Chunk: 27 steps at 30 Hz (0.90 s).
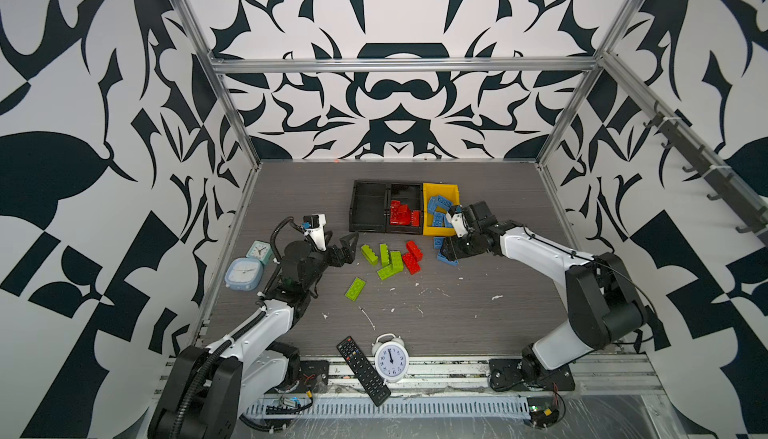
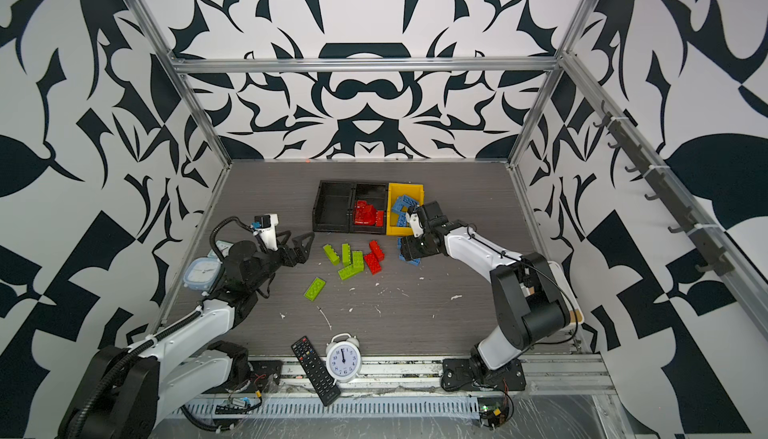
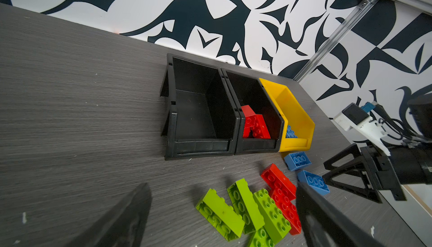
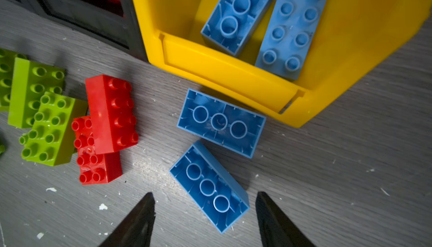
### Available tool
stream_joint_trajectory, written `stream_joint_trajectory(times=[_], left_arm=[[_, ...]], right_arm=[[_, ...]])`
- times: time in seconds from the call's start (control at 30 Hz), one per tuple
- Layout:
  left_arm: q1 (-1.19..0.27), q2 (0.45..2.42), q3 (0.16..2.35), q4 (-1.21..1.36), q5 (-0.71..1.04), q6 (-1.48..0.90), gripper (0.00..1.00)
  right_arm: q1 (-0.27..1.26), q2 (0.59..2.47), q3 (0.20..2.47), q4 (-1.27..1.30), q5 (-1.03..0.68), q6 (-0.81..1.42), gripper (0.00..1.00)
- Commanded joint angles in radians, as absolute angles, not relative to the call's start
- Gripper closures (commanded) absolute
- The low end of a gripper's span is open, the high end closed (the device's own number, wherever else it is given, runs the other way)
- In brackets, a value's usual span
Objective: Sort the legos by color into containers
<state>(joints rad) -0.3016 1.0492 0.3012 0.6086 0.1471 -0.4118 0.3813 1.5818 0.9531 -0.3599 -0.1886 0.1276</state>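
At the counter's (image 1: 478,316) near edge lie a remote (image 1: 363,370) and a round clock (image 1: 390,360). Farther in, one green brick (image 1: 355,289) lies alone, studs up. Beyond it four green bricks (image 1: 386,259) huddle, touching two red bricks (image 4: 105,126), one resting partly on the other. The left hand (image 3: 223,186) sits just left of that heap, released, its fingers spread wide with nothing between them. Right of the reds, two blue bricks (image 4: 221,123) lie hollow side up, just in front of the yellow bin (image 1: 440,188). The right hand (image 4: 205,194) hangs over the nearer one, fingers apart on either side, gripping nothing. Farthest back three bins stand touching in a row: a black bin (image 1: 353,208) with a bare floor, a second black bin (image 1: 405,186) holding a red pile (image 1: 403,214), and the yellow bin holding a blue pile (image 4: 292,28).
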Motion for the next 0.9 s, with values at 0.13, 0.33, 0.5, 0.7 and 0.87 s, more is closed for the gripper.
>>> stream_joint_trajectory(times=[0.13, 0.33, 0.5, 0.7, 0.87], left_arm=[[-0.304, 1.045, 0.307, 0.624, 0.151, -0.417, 0.01], [-0.304, 1.043, 0.306, 0.625, 0.151, -0.418, 0.01], [-0.304, 1.048, 0.308, 0.626, 0.15, -0.418, 0.01], [-0.304, 1.05, 0.307, 0.626, 0.15, -0.418, 0.01], [-0.304, 1.055, 0.309, 0.629, 0.15, -0.421, 0.01]], right_arm=[[0.385, 1.637, 1.006, -0.344, -0.217, 0.092, 0.29], [0.386, 1.676, 1.015, -0.344, -0.224, 0.091, 0.29], [0.395, 1.663, 0.999, -0.344, -0.253, 0.104, 0.28], [0.45, 1.608, 0.952, -0.379, -0.243, 0.141, 0.29], [0.497, 1.535, 0.936, -0.445, -0.219, 0.169, 0.33]])
